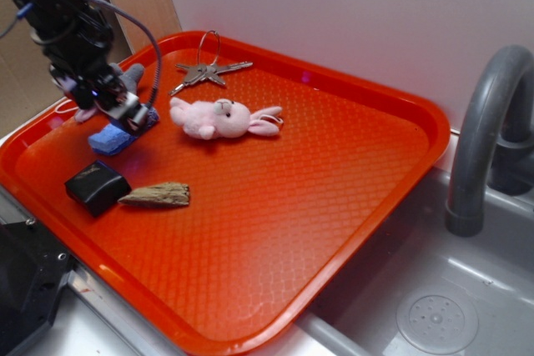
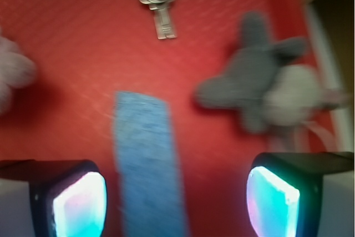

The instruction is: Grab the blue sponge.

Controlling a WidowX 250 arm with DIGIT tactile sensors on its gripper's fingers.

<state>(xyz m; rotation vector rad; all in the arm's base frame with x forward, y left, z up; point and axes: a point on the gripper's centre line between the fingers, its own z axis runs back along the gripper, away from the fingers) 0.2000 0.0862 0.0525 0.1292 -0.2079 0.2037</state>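
The blue sponge (image 1: 113,140) is a small light-blue bar lying flat on the red tray (image 1: 334,172) near its far left side. In the wrist view the blue sponge (image 2: 148,162) runs lengthwise between my two fingers, closer to the left pad (image 2: 80,203) than to the right pad (image 2: 272,201). My gripper (image 1: 133,118) hangs just above the sponge's right end; in the wrist view the gripper (image 2: 176,203) is open, its pads well apart and not touching the sponge.
A grey plush toy (image 2: 260,90) lies behind the sponge, by the tray rim. Keys (image 1: 204,71) lie at the back, a pink plush bunny (image 1: 221,118) mid-tray, a black block (image 1: 97,187) and a wood chip (image 1: 156,196) in front. A sink with a grey faucet (image 1: 492,139) is right.
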